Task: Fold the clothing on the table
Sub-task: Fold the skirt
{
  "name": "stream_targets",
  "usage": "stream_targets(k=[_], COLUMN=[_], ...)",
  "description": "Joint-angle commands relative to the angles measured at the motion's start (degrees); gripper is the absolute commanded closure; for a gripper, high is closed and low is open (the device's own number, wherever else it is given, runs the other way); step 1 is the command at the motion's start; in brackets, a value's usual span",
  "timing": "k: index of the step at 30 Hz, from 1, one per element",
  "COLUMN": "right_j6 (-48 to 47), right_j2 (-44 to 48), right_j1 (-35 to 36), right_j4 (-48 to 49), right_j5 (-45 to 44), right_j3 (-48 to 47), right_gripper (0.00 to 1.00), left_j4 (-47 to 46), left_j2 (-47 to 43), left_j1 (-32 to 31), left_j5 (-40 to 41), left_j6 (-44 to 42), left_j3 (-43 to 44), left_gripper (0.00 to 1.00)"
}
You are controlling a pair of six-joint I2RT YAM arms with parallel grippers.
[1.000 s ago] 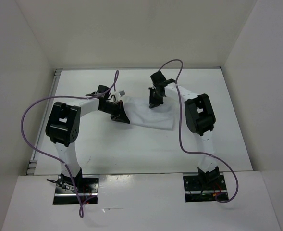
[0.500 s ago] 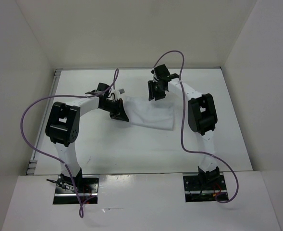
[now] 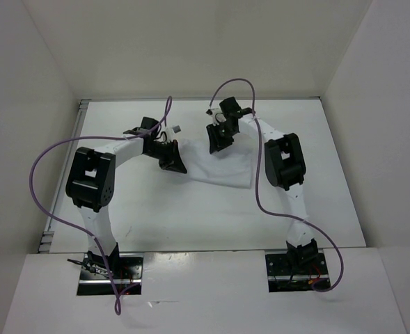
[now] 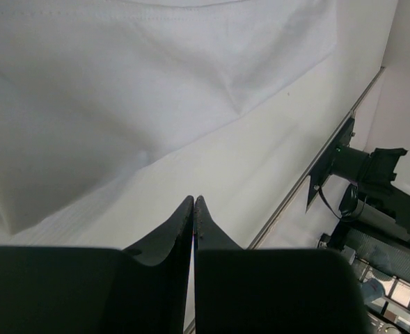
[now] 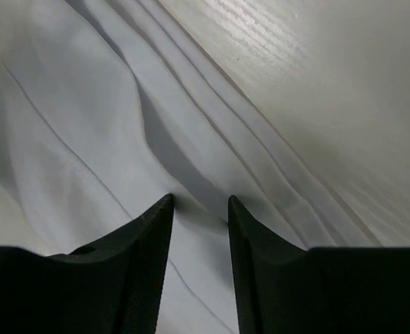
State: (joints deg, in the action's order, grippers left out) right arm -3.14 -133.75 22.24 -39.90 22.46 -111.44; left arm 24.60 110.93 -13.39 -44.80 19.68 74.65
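The clothing (image 3: 222, 167) is lying spread flat on the far half of the table (image 3: 191, 209), while the left gripper (image 3: 176, 165) is sitting at its left edge and the right gripper (image 3: 216, 146) is hanging over its far edge.

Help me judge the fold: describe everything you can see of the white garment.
The clothing is thin white fabric with a stitched hem, lying flat on the table as a rough rectangle, ridged with soft creases at its far edge. The open right gripper hangs over those creases; the shut left gripper points at its left edge, holding nothing.
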Motion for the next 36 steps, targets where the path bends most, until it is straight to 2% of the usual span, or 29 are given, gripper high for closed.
stream_targets(k=[1,4,5,8,9,16,28,29,30,32,36], right_j6=[-2.9,-2.9,-2.9,-2.9,-2.9,-2.9,-2.4,-2.4,-1.1,1.1,5.8], right_j2=[-2.3,-2.3,-2.3,-0.5,0.2,2.8,-1.9,-2.6,-3.9,-3.9,0.3], right_j1=[-0.2,-0.2,-0.2,-0.2,-0.2,-0.2,-0.7,-0.7,-0.7,-0.7,-1.8], right_j4=[-2.5,-2.6,-2.6,-2.6,-2.0,-3.3,-3.8,-3.8,-3.8,-2.7,1.7], right_j5=[3.5,4.7,4.7,2.2,1.4,-0.5,-1.7,-1.7,-2.5,-4.9,-18.4], right_j3=[-2.6,-2.6,-2.0,-1.5,-1.5,-5.9,-10.8,-11.4,-12.0,-12.0,-11.3], right_gripper=[0.63,0.73,0.87,1.0,1.0,1.0,1.0,0.97,0.85,0.77,0.65], left_j4=[1.2,1.2,0.5,0.5,0.0,0.0,0.0,0.0,0.0,0.0,0.0], left_j2=[0.7,0.7,0.7,0.7,0.7,2.3,2.3,2.3,2.3,2.3,1.1], left_j1=[0.5,1.0,1.0,1.0,1.0,1.0,1.0,1.0,1.0,1.0,1.0], left_j5=[-0.5,-0.5,-0.5,-0.5,-0.5,-0.5,-0.5,-0.5,-0.5,-0.5,-0.5], left_j6=[-1.2,-0.7,-0.7,-0.7,-0.7,-0.2,0.4,0.4,0.4,0.4,0.4], left_j3=[1.7,1.2,0.7,0.7,0.1,0.1,0.1,0.1,0.1,0.1,0.1], left_gripper=[0.94,0.94,0.94,0.94,0.94,0.94,0.94,0.94,0.94,0.94,0.94])
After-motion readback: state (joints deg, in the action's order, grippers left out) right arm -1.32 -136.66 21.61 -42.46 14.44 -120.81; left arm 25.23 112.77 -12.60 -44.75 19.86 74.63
